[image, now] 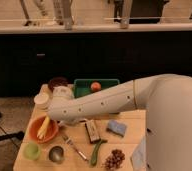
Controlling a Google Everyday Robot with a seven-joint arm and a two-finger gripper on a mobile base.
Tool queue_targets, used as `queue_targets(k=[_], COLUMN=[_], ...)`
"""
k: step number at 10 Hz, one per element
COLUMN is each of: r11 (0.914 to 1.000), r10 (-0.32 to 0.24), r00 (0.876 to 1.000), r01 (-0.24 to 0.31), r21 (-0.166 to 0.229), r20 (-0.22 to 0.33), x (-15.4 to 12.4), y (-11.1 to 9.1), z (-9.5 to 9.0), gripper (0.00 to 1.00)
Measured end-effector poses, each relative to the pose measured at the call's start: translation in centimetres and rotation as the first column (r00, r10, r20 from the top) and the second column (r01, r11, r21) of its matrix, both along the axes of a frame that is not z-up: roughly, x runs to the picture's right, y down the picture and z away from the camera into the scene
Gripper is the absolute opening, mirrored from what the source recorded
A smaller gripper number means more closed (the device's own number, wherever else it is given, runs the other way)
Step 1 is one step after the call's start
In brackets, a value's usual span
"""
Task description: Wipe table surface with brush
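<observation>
**White arm, smooth shell**

My arm [114, 100] is a thick, rounded white tube with a row of small dark holes along its side, swelling into a bulky white shoulder. My gripper sits hidden beyond its rounded end.

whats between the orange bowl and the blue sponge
Camera view: the brown block sits between orange bowl and blue sponge; the claw, shut, hangs near that bowl's right side.

No readable text, label, brand, number or sign anywhere on the desk [131, 117] or on the things lying upon it. None on the robot arm [104, 102] either.
</observation>
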State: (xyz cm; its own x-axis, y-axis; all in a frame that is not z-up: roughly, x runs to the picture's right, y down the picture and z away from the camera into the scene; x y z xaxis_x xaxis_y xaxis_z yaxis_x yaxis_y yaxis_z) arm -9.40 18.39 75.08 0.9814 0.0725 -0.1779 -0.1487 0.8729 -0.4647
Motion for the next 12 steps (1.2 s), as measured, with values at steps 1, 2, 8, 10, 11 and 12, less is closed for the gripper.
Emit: queue_targets(k=[1,2,8,10,11,12], r11=[0.9999,0.9996,0.9962,0.9949,0.9945,0.9946], r10=[-0.014,-0.021,0.032,0.045,0.047,0.046], r00=[1.0,1.0,0.997,0.994,0.993,0.993], r01=[0.014,0.021,-0.037,-0.054,-0.056,-0.056], r21=[-0.008,-0.02,-0.079,-0.086,-0.088,-0.088], r20=[0.007,0.015,-0.072,-0.099,-0.107,-0.11], x=[-0.1,0.1,7.4,7.8,7.6,7.4], y=[1.0,2.3,4.0,2.8,2.1,1.8], z=[-0.4,-0.9,0.5,2.1,3.0,3.3], gripper=[0.0,0.0,0.0,0.0,0.0,0.0])
